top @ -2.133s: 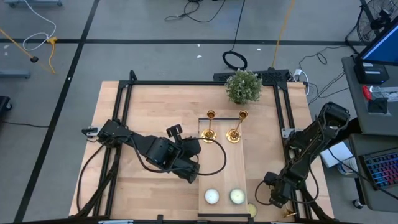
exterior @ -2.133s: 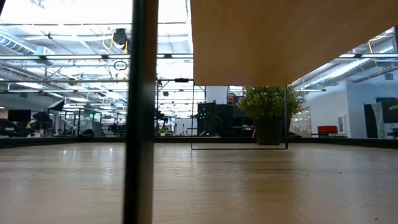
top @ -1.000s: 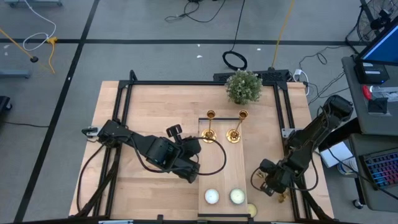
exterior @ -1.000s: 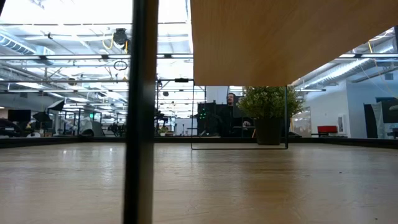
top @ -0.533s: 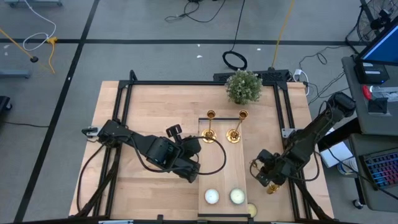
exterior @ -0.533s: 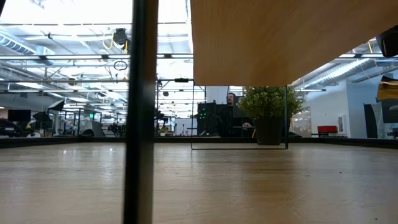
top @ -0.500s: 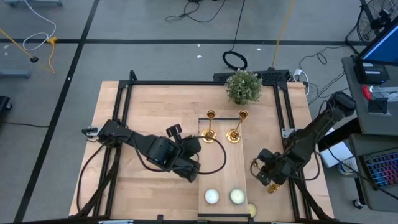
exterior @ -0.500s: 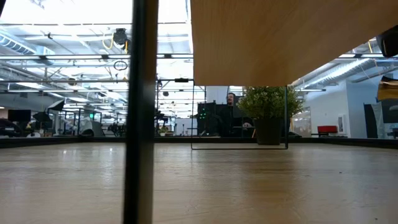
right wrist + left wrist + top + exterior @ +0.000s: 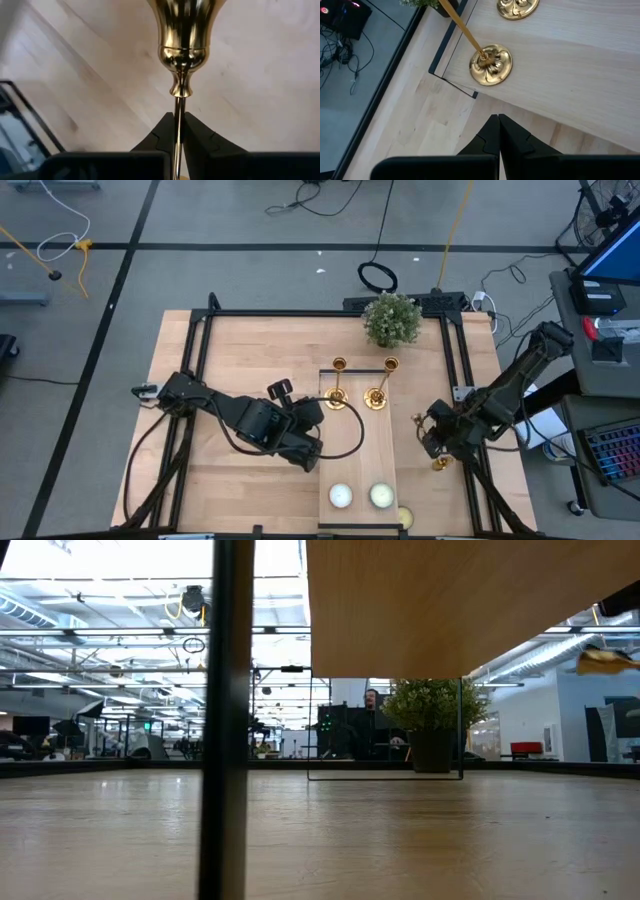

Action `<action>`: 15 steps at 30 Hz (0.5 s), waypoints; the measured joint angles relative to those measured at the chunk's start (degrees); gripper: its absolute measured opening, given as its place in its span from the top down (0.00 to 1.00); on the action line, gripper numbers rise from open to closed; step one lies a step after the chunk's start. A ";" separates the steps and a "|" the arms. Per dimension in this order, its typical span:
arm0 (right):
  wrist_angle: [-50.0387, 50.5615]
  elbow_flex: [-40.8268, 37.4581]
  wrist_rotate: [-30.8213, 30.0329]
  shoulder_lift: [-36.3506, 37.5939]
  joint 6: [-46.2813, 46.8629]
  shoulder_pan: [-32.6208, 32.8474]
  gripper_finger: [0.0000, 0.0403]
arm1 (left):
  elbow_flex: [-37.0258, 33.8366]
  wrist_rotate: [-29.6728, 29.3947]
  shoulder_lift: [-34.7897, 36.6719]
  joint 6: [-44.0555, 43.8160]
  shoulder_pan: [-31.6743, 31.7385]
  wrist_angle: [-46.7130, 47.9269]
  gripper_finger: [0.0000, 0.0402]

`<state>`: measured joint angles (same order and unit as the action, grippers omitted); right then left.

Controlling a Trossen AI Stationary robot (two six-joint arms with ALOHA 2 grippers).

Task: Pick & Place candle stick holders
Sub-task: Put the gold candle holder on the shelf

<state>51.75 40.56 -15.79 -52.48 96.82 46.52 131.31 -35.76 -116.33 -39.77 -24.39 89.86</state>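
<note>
Two gold candle stick holders [image 9: 337, 393] [image 9: 377, 394] stand on their round bases on a pale raised board [image 9: 358, 450]. My right gripper [image 9: 432, 434] is shut on a third candle stick holder [image 9: 438, 452] beside the board's right edge; its cup top [image 9: 184, 22] shows in the right wrist view. Its gold base [image 9: 604, 658] shows high at the right of the low view. My left gripper [image 9: 312, 420] is shut and empty at the board's left edge. In the left wrist view [image 9: 498, 126] it is just short of the left holder's base [image 9: 491, 65]. My right gripper pinches the thin stem [image 9: 178, 116] between its two fingers, a little below the knob under the cup. The holder is lifted clear of the table and tilted, its base [image 9: 441, 465] toward the table's near edge.
Two round pale candles [image 9: 341, 496] [image 9: 381, 496] lie at the board's near end. A potted green plant [image 9: 391, 319] stands at the table's far edge. A black frame [image 9: 200, 340] runs round the table. Bare wood lies left of the board.
My right gripper has gone from the table's near right corner toward the far edge and up, carrying the candle stick holder. The holder's base has risen in the low view. My left arm has kept still.
</note>
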 joint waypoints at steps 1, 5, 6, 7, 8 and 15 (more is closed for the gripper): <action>-0.06 0.02 -1.08 0.76 -0.07 0.00 0.97 | 0.00 0.10 0.00 -0.02 0.01 -0.02 1.00; -1.61 0.02 -5.44 3.40 -1.72 0.00 0.97 | 0.00 0.11 0.00 -0.04 0.10 -0.02 1.00; -2.37 0.03 -6.69 3.98 -2.57 0.00 0.97 | 0.00 0.13 0.00 -0.04 0.17 -0.01 1.00; -3.27 0.04 -8.00 4.52 -3.39 0.00 0.97 | 0.00 0.17 0.00 -0.04 0.28 0.00 1.00; -4.39 0.04 -9.45 5.01 -4.28 0.00 0.97 | 0.00 0.17 0.00 -0.04 0.38 0.00 1.00; -12.93 0.09 -15.94 8.01 -14.55 -0.04 0.97 | 0.00 0.17 0.00 0.00 0.68 -0.02 1.00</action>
<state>38.82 40.64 -31.73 -44.46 82.26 46.48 131.31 -35.59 -116.33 -39.77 -23.70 89.84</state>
